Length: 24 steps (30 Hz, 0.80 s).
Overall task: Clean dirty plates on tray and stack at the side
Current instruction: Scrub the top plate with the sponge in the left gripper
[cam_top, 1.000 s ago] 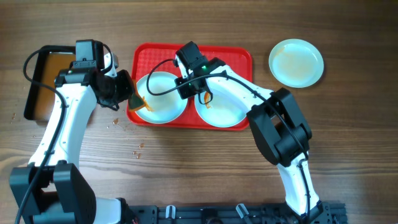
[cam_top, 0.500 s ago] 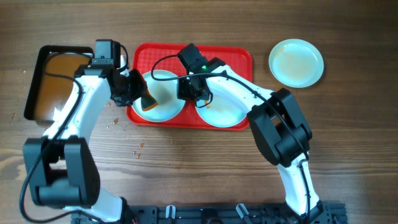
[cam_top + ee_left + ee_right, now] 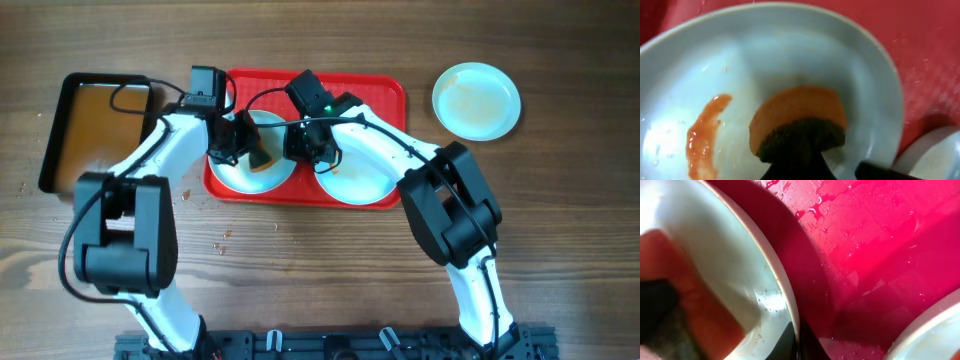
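Two plates lie on the red tray [image 3: 380, 92]. The left plate [image 3: 232, 176] carries an orange smear [image 3: 704, 136]. My left gripper [image 3: 248, 152] is shut on an orange sponge [image 3: 799, 111] with a dark scrub side, pressed on this plate's inside, right of the smear. My right gripper [image 3: 303, 148] is shut on the same plate's right rim [image 3: 790, 311], one finger inside and one outside. The right plate [image 3: 358, 180] lies beside it, partly under my right arm. A third plate [image 3: 476, 100] sits on the table, right of the tray.
A black pan [image 3: 95, 125] of brownish water stands left of the tray. Small drops and crumbs [image 3: 222, 240] lie on the wooden table in front of the tray's left corner. The tray surface [image 3: 875, 245] is wet.
My left gripper has moved right with the sponge, from the tray's left edge onto the left plate. My right gripper has stayed on the plate's rim.
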Available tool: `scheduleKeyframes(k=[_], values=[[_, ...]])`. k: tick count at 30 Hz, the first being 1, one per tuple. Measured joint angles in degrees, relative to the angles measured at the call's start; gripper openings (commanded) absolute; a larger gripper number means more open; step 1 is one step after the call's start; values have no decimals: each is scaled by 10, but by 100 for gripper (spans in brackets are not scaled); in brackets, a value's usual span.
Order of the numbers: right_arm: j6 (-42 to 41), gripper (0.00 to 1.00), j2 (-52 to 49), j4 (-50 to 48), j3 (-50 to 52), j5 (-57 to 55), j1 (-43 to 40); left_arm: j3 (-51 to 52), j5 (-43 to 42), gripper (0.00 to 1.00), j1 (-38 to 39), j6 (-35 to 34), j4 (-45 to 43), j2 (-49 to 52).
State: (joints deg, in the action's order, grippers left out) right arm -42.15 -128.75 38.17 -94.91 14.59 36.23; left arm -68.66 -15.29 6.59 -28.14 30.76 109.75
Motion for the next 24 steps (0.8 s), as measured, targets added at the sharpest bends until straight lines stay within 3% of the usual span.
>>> scheduleKeyframes(k=[7,11,17,24], values=[[15,4,0,0,0,0,0,-10,26,4,1,41,32,21],[19,4,0,0,0,0,1,-20,121,4,8,48,68,21],[24,4,0,-10,0,10,10,-20,344,4,20,61,111,20],[24,4,0,-13,0,19,16,-21,379,4,20,78,121,10]])
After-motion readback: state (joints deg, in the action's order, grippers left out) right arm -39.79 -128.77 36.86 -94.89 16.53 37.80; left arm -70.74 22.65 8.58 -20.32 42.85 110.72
